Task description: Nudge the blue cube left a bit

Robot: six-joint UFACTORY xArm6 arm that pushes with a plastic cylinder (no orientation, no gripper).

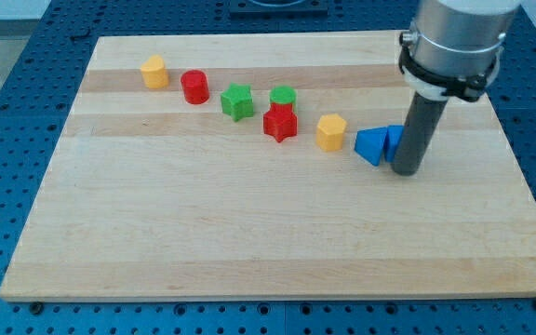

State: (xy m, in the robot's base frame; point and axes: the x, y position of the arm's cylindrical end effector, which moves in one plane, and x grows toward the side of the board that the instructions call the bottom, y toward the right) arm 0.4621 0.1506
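Blue cube [395,140]: on the wooden surface [249,233], toward the view's right, mostly hidden behind my tip [406,172]; only its left part shows.
Tip: touching or just beside the cube on its right and front side.
Blue triangular block [370,145]: touching the cube's left side.
Arm: rod upright, coming down from a grey cylinder at the view's top right.
Claw: none fitted; the bare rod has hold of nothing.
Yellow hexagonal block [331,131]: just left of the blue pair.
Red star [279,123]: further left.
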